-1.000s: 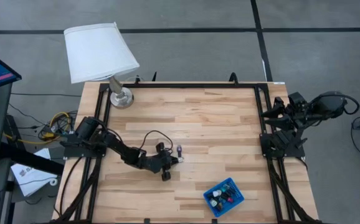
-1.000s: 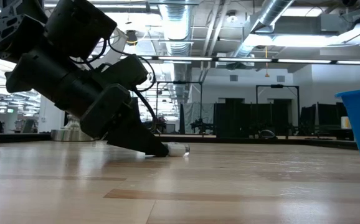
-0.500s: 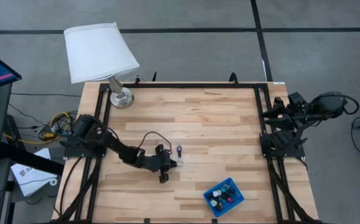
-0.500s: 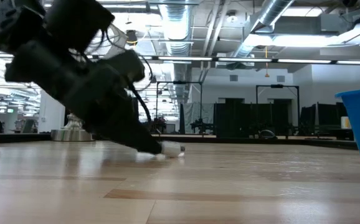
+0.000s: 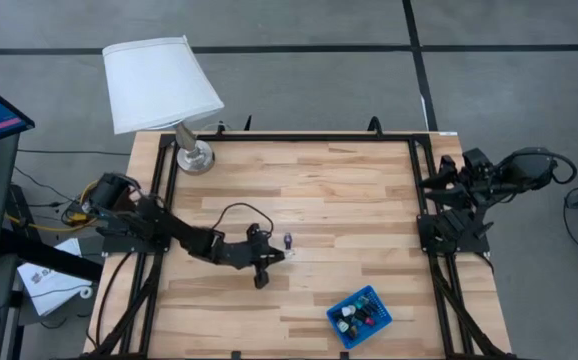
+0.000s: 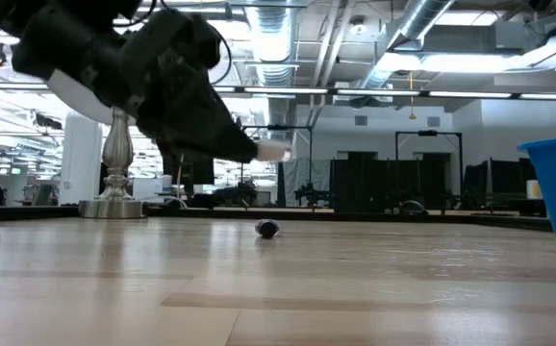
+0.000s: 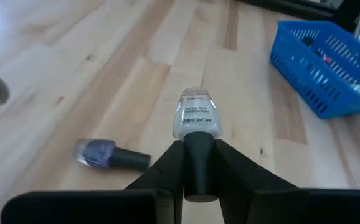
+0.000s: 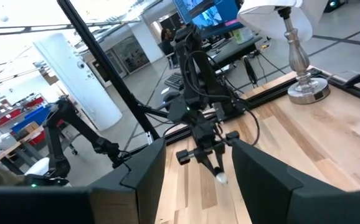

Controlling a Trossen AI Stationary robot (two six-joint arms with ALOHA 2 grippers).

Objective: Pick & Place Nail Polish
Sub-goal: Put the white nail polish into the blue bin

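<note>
Lifted since a sec ago: left gripper (image 7: 195, 144) was low at the table (image 5: 349, 200) w/ the white bottle (image 7: 196, 116) down by the wood, now it's raised clear, fingers pinched narrow on the bottle's dark cap, glass body sticking out front. Purple bottle (image 7: 110, 154) lies on its side on the boards just beside and below, roughly mid-table, not picked yet. Blue basket (image 5: 360, 316) sits at the near edge, right of center, already w/ several bottles inside (white, dark, reddish caps show from above), so task looks partly done; by my read what's left is carrying the white one over, dropping it, then coming back for the purple. Right gripper (image 8: 192, 171) is parked off the right edge, fingers apart, nothing in them. Materials: table is pale butcher-block planks, smooth, faint sheen; basket is plastic lattice, square-ish; bottles are small glass, rounded body, slim matte cap. Lamp (image 5: 161, 85) w/ white shade and metal base stands at the far left corner.
</note>
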